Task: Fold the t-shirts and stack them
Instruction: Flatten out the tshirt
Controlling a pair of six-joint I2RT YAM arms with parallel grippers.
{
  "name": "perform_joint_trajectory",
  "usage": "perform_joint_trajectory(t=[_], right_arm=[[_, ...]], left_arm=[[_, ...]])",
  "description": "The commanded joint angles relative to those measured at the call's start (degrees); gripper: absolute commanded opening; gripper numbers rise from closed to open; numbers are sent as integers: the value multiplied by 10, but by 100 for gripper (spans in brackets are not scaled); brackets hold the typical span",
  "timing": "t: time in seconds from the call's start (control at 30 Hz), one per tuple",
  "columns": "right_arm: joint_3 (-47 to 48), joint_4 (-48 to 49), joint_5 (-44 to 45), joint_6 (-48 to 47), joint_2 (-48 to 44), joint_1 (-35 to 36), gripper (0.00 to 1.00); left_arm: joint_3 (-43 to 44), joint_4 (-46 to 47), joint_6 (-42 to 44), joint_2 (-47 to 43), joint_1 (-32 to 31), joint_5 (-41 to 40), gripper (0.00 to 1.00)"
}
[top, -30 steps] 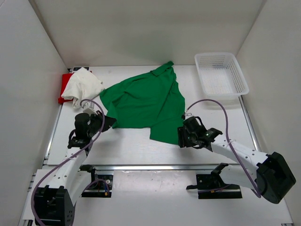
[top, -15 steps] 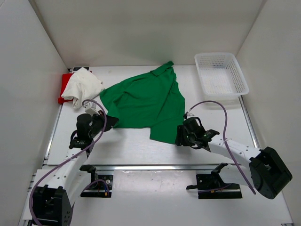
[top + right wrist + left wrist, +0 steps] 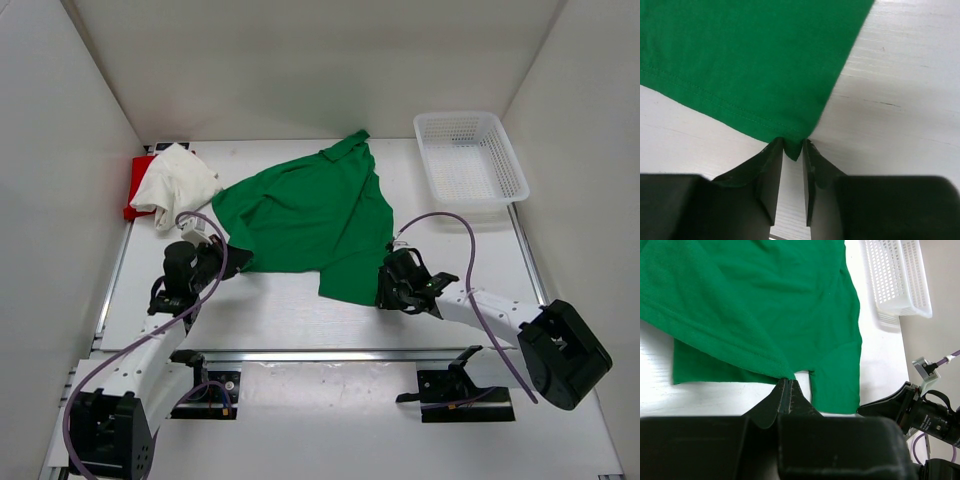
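The green t-shirt (image 3: 310, 215) lies spread across the middle of the table, partly rumpled. My left gripper (image 3: 232, 262) is shut on its near left corner; in the left wrist view the jaws (image 3: 786, 382) meet on a pinch of green cloth (image 3: 765, 300). My right gripper (image 3: 383, 291) is at the near right corner. In the right wrist view its jaws (image 3: 792, 146) stand a little apart, with the tip of the green hem (image 3: 750, 60) between them. The white t-shirt (image 3: 180, 180) lies bunched at the back left, on top of the red t-shirt (image 3: 136, 190).
A white mesh basket (image 3: 519, 186) stands at the back right, also seen in the left wrist view (image 3: 895, 275). White walls close in the table on three sides. The rail along the near edge runs in front of both arm bases.
The right gripper has slid a little left onto the shirt's near right corner, and its jaws have narrowed around it. The left gripper has kept its hold and place.
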Motion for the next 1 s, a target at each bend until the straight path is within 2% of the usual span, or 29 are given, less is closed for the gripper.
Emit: perform_joint_trajectory(t=[0.0,0.1,0.27,0.4,0.53,0.6,0.67,0.73,0.8,0.9,0.97], right_arm=[[3,-15,6,-6,14,7,20],[1,-14,1,-3,7,2,15],[2,-18,17,1,-33,4,1],[54,-64,54,-16,-91,14,0],[211,-161,135,-71,-157,28,0],[296,-207,161,-108,-168,23,0],[427,-239,203,-142,-159,32,0],[524,-254,236,-178,-141,42,1],[630,-269,231,-222,-95,35,0],[833,-272,246,-284,-25,39,0],[935,-286,242,-308,27,47,0]], left_arm=[[-2,20,1,2,2,0,0],[-3,22,2,6,4,0,0],[-3,30,-5,9,1,3,0],[32,15,9,19,-21,9,0],[166,-51,19,36,-8,64,0],[260,-58,9,42,45,107,0],[318,-57,-28,48,110,184,0],[370,-27,-97,62,150,229,0],[420,12,-140,74,186,258,0],[431,123,-264,76,228,277,0],[453,132,-294,85,247,285,0]])
